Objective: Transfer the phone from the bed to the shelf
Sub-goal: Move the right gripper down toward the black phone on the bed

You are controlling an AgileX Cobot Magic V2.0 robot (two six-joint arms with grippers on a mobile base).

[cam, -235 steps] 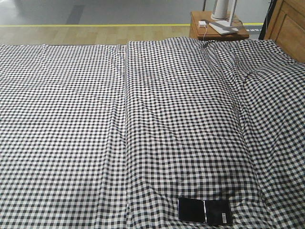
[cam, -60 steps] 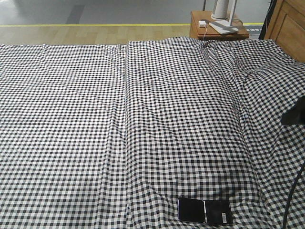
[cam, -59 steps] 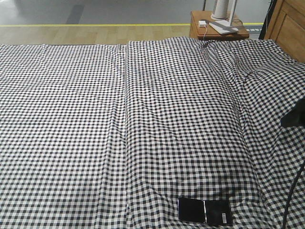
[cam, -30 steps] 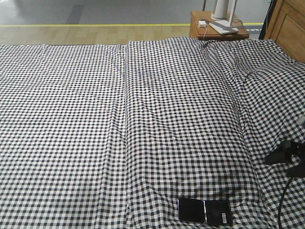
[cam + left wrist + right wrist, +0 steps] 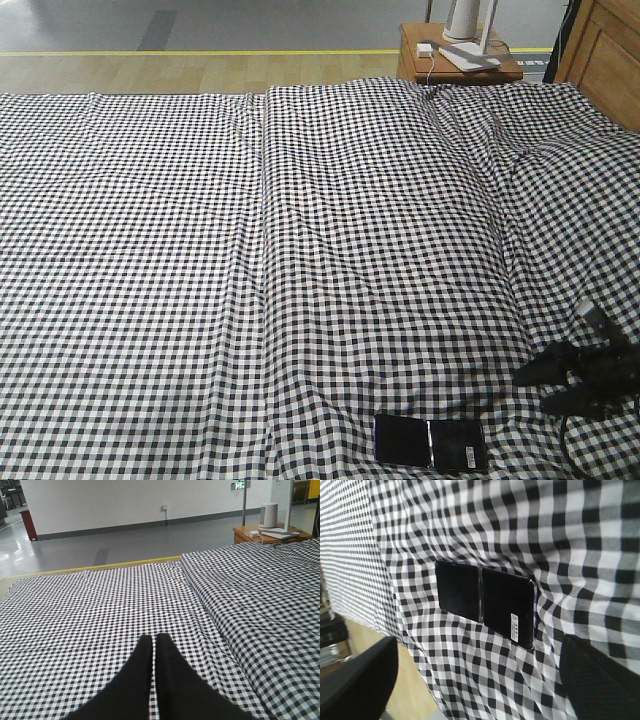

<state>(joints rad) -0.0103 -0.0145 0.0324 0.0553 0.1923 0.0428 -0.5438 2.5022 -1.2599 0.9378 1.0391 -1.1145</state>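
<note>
The black folding phone (image 5: pixel 430 442) lies flat and unfolded on the black-and-white checked bed (image 5: pixel 150 250), near its front edge. In the right wrist view the phone (image 5: pixel 485 600) shows its middle crease and a white sticker. My right gripper (image 5: pixel 545 388) is open just to the right of the phone, low over the sheet, and its fingers do not touch the phone. In that wrist view the right gripper (image 5: pixel 477 645) has only sheet between its fingers. My left gripper (image 5: pixel 154 639) is shut with nothing in it, above the bed (image 5: pixel 75 610). The shelf is out of view.
A small brown bedside table (image 5: pixel 455 60) with white items stands past the bed's far right corner. A panelled wooden piece (image 5: pixel 605 55) stands at the top right. Beyond the bed there is grey floor with a yellow line (image 5: pixel 200 52). The bed's edge and the floor (image 5: pixel 420 680) lie just beside the phone.
My right gripper has come in from the right edge and moved down and left, close to the phone. The phone has not moved.
</note>
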